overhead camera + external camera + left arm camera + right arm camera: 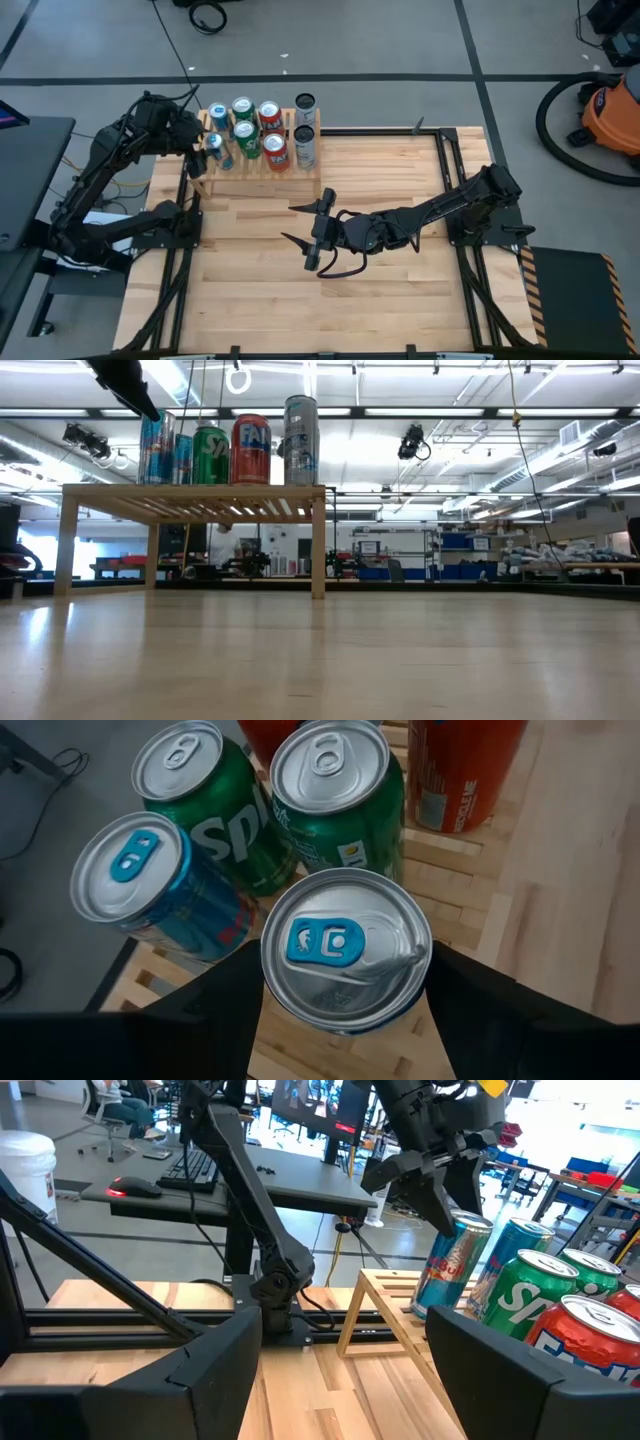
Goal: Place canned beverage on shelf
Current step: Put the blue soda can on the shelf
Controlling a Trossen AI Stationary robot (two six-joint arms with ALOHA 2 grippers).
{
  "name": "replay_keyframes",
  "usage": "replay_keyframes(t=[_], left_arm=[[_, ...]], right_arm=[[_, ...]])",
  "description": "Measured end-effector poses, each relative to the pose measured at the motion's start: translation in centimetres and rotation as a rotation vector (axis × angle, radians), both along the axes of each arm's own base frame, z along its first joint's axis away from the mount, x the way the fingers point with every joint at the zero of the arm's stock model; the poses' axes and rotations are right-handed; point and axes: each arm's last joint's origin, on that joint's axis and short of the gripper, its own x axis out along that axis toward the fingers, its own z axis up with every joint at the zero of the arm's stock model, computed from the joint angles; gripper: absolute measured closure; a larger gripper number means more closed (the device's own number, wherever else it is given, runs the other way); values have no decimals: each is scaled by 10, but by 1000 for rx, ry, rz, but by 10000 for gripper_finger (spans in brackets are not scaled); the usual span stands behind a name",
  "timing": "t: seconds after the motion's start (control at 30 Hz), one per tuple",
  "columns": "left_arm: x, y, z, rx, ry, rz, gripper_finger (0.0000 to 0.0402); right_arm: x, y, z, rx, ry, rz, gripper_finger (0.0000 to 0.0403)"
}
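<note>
Basically the left gripper [205, 142] sits at the upper left of the high view, over the left end of the shelf [262, 182], with its fingers [215, 1010] close on either side of a blue-tabbed can [345, 948]; in the left wrist view the can top fills the gap between the two dark fingers, which look about a can's width apart, so I'd judge a grip just loosening, can not clearly let go. That can [214, 146] stands on the slats at the left front of the shelf, next to another blue can [150, 885] and two green cans [335, 795], with red ones beyond, so it lands in the free spot beside the packed rows. In the right wrist view it looks slightly tilted under the gripper, probably not yet settled flat. Gripping from above keeps the fingers off the neighbours. Right gripper [318, 233] waits mid-frame in the high view above bare table [400, 300], fingers partly apart, holding nothing, clear of the shelf so it stays out of the way. Low view shows cans lined along the shelf top at upper left
</note>
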Motion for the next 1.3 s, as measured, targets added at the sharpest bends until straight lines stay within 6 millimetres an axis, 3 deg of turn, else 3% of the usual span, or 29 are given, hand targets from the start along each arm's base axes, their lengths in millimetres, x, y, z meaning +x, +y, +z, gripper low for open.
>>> replay_keyframes(t=[0.97,1.3], left_arm=[[2,6,0,27,0,-33,149],[1,7,-4,19,52,2,90]], right_arm=[[0,1,-1,20,7,-1,112],[0,0,-1,21,6,-1,112]])
